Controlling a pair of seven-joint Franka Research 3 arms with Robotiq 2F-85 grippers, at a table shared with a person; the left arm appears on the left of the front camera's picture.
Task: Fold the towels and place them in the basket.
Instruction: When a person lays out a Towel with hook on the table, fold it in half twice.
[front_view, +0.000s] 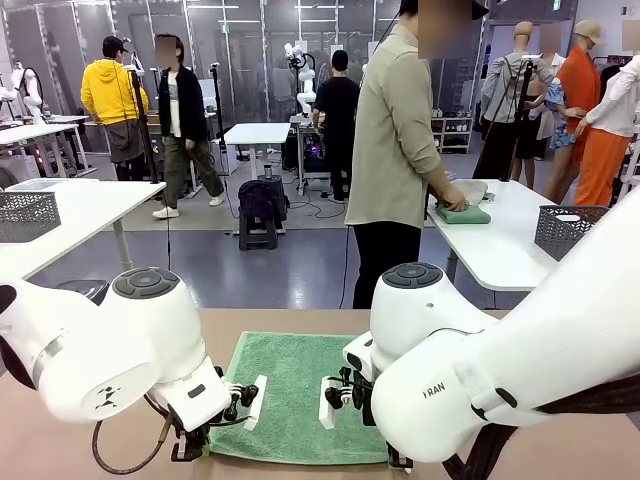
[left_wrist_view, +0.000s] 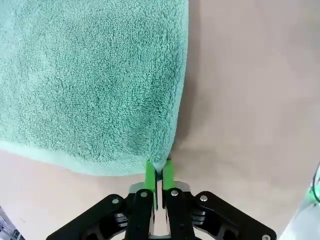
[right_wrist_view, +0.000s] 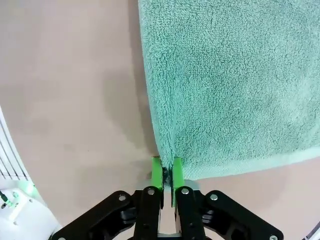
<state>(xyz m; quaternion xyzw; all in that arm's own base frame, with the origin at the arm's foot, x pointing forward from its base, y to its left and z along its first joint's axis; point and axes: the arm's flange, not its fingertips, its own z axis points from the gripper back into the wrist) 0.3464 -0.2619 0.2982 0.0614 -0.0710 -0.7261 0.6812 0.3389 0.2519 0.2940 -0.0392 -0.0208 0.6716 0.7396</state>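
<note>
Pinching near corners of the mint green towel (left_wrist_view: 90, 75), the left gripper (left_wrist_view: 159, 169) is clamping at its seven o'clock, the right gripper (right_wrist_view: 167, 169) at five o'clock.

The left arm (front_view: 95, 345) and right arm (front_view: 540, 320) are glossy white with dark grey joint caps (front_view: 146, 282); the left gripper (left_wrist_view: 159, 168) and right gripper (right_wrist_view: 167, 167) are black with green pads (left_wrist_view: 149, 175).

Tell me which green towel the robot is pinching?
The mint green towel spread flat, corners pinched by the left gripper and right gripper. The folded towel sits under a person's hand.
</note>
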